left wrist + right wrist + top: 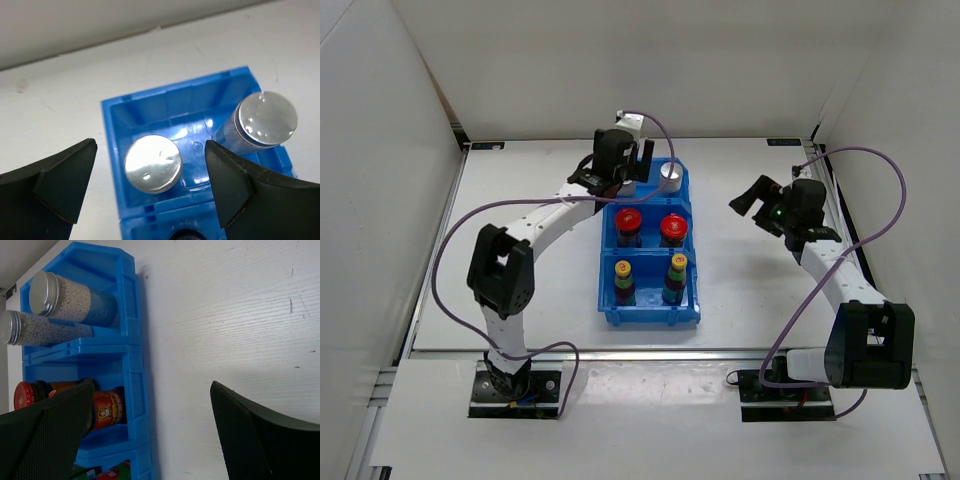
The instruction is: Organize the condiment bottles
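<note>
You have six condiment bottles to count, in three kinds, two per kind.

- Silver caps: first silver-capped bottle (152,164), second silver-capped bottle (267,118).
- Red caps: first red-capped bottle (629,220), second red-capped bottle (673,226).
- Yellow caps: first yellow-capped bottle (623,270), second yellow-capped bottle (678,262).

You have one blue bin (650,318), divided into three compartments. Each compartment holds two bottles.

You have two arms: the left arm (545,215) and the right arm (835,275).
</note>
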`<state>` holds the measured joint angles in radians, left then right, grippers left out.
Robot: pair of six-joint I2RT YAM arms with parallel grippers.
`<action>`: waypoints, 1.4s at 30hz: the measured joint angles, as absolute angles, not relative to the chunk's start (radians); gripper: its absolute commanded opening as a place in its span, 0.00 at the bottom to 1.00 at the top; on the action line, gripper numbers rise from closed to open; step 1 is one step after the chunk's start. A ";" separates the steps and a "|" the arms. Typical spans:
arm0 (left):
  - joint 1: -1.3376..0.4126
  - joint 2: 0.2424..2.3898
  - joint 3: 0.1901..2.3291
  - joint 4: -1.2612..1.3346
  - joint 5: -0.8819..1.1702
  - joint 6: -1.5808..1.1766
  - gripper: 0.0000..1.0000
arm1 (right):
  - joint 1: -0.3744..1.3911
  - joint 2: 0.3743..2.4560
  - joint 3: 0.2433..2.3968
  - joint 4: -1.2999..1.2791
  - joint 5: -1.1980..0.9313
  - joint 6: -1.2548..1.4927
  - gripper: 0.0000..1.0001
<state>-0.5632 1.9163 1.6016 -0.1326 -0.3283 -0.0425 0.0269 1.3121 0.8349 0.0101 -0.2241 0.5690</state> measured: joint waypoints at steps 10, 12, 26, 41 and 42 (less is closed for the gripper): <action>-0.552 1.326 1.211 -0.027 -0.508 -0.025 1.00 | 0.027 1.283 0.835 -0.054 -0.147 0.568 1.00; -0.526 1.164 1.043 0.048 -0.510 -0.026 1.00 | 0.027 1.251 0.835 -0.095 -0.092 0.567 1.00; -0.408 0.845 0.324 0.335 -0.551 -0.006 1.00 | 0.027 0.968 0.760 -0.278 0.076 0.603 1.00; -0.397 0.838 0.324 0.429 -0.813 -0.118 1.00 | 0.062 0.725 0.743 -0.516 0.068 0.643 1.00; -0.397 0.844 0.324 0.428 -0.824 -0.125 1.00 | 0.072 0.762 0.752 -0.522 0.065 0.642 1.00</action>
